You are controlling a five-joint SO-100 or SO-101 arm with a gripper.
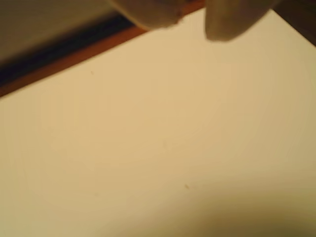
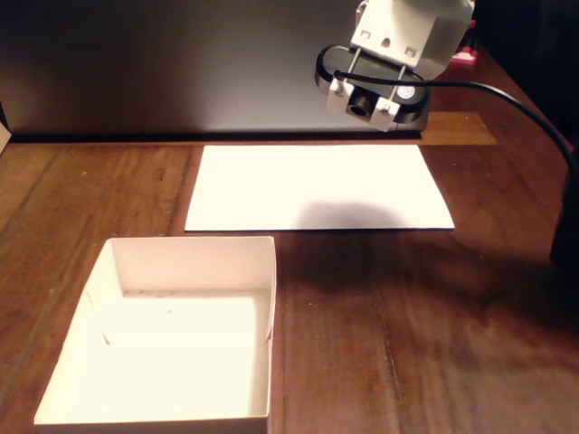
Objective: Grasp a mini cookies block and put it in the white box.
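Note:
No cookie shows in either view. The white box [image 2: 270,344] stands open and empty at the lower left of the fixed view, on the wooden table. In the wrist view my gripper [image 1: 191,22] enters from the top edge as two blurred pale fingertips [image 1: 148,12] with a gap between them and nothing in it. It hangs over the far edge of a flat white paper sheet [image 1: 158,138]. In the fixed view only the arm's wrist with its camera [image 2: 389,68] shows, above the sheet's far right part; the fingers are hidden behind it.
The paper sheet [image 2: 317,185] lies flat behind the box. A black cable [image 2: 507,95] runs from the wrist to the right edge. A dark panel [image 2: 181,63] closes the back. Bare wooden table [image 2: 407,334] lies right of the box.

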